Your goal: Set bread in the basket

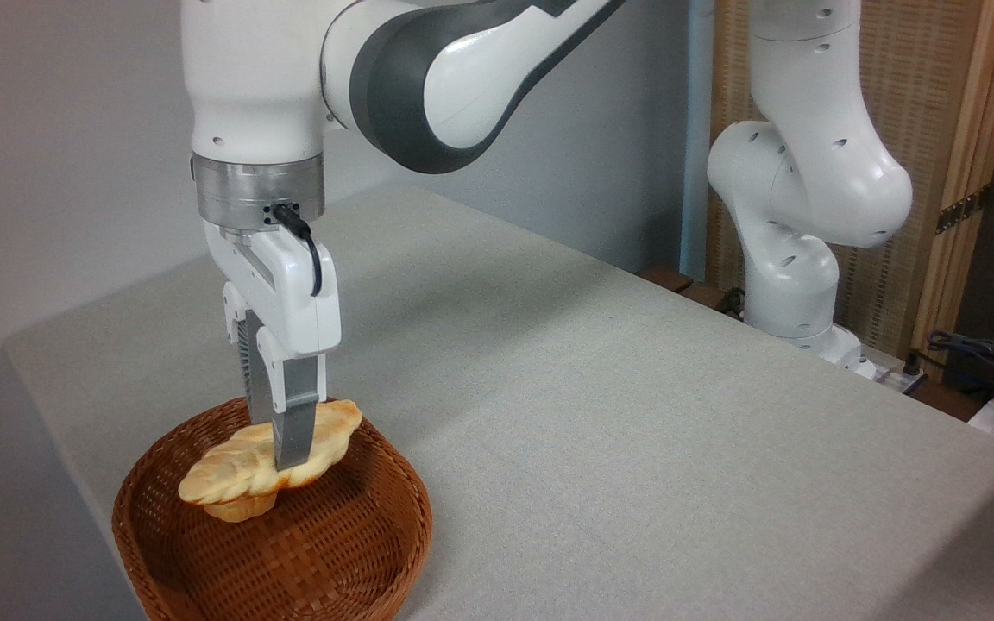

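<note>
The bread point(229, 470), a pale golden braided loaf with tapered ends, hangs tilted inside the round brown wicker basket point(342, 561) at the lower left, its right end higher than its left. My gripper point(286, 457) comes straight down from above and is shut on the bread at its middle; the near finger point(294, 431) covers part of the loaf. Under the loaf's left end a small orange bun point(242, 509) shows in the basket. Whether the loaf rests on the bun I cannot tell.
The basket sits close to the grey table's point(600, 414) front left corner and edge. The arm's white base point(795, 285) stands at the back right, with cables point(980, 354) beside it. A wall lies behind on the left.
</note>
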`<state>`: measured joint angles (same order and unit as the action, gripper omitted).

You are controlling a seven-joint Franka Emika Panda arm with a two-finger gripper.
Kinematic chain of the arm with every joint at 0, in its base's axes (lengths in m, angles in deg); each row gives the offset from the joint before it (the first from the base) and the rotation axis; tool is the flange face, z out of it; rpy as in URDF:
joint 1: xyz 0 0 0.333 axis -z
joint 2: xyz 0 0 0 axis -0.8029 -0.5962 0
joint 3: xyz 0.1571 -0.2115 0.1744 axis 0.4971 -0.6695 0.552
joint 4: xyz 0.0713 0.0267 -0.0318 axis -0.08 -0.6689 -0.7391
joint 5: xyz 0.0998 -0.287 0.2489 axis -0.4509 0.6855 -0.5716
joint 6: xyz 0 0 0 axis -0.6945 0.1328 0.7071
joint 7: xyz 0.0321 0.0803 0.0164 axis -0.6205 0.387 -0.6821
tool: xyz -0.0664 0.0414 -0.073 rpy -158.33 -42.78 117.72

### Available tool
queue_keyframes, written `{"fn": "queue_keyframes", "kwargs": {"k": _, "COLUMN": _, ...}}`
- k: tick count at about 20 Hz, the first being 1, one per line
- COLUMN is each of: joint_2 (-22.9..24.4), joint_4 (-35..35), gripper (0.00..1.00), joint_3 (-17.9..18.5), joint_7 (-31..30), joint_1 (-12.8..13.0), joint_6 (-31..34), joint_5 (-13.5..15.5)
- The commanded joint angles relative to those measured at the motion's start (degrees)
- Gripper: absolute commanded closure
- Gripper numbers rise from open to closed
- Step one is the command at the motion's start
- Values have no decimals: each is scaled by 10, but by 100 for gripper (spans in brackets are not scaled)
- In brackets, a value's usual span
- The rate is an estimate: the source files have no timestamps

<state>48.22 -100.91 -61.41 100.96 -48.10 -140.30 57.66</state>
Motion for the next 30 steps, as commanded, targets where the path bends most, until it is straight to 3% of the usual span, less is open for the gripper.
{"fn": "queue_keyframes", "kwargs": {"k": 1, "joint_2": -4, "joint_4": 19, "gripper": 0, "joint_3": 1, "joint_7": 10, "joint_1": -1, "joint_6": -4, "joint_5": 18}}
{"fn": "queue_keyframes", "kwargs": {"k": 9, "joint_2": 1, "joint_4": 24, "gripper": 0, "joint_3": 1, "joint_7": -7, "joint_1": -1, "joint_6": 7, "joint_5": 36}}
{"fn": "queue_keyframes", "kwargs": {"k": 12, "joint_2": 1, "joint_4": 64, "gripper": 0, "joint_3": 2, "joint_7": -11, "joint_1": -3, "joint_6": 80, "joint_5": 59}}
{"fn": "queue_keyframes", "kwargs": {"k": 14, "joint_2": 21, "joint_4": 81, "gripper": 0, "joint_3": -5, "joint_7": -16, "joint_1": -25, "joint_6": 141, "joint_5": 77}}
{"fn": "queue_keyframes", "kwargs": {"k": 17, "joint_2": 69, "joint_4": 81, "gripper": 0, "joint_3": -21, "joint_7": -23, "joint_1": -54, "joint_6": 215, "joint_5": 79}}
{"fn": "queue_keyframes", "kwargs": {"k": 22, "joint_2": 100, "joint_4": 75, "gripper": 0, "joint_3": -23, "joint_7": -26, "joint_1": -85, "joint_6": 269, "joint_5": 74}}
{"fn": "queue_keyframes", "kwargs": {"k": 24, "joint_2": 106, "joint_4": 74, "gripper": 0, "joint_3": -41, "joint_7": -49, "joint_1": -100, "joint_6": 281, "joint_5": 72}}
{"fn": "queue_keyframes", "kwargs": {"k": 28, "joint_2": 105, "joint_4": 64, "gripper": 0, "joint_3": -59, "joint_7": -73, "joint_1": -94, "joint_6": 282, "joint_5": 18}}
{"fn": "queue_keyframes", "kwargs": {"k": 30, "joint_2": 105, "joint_4": 62, "gripper": 0, "joint_3": -60, "joint_7": -73, "joint_1": -93, "joint_6": 282, "joint_5": 12}}
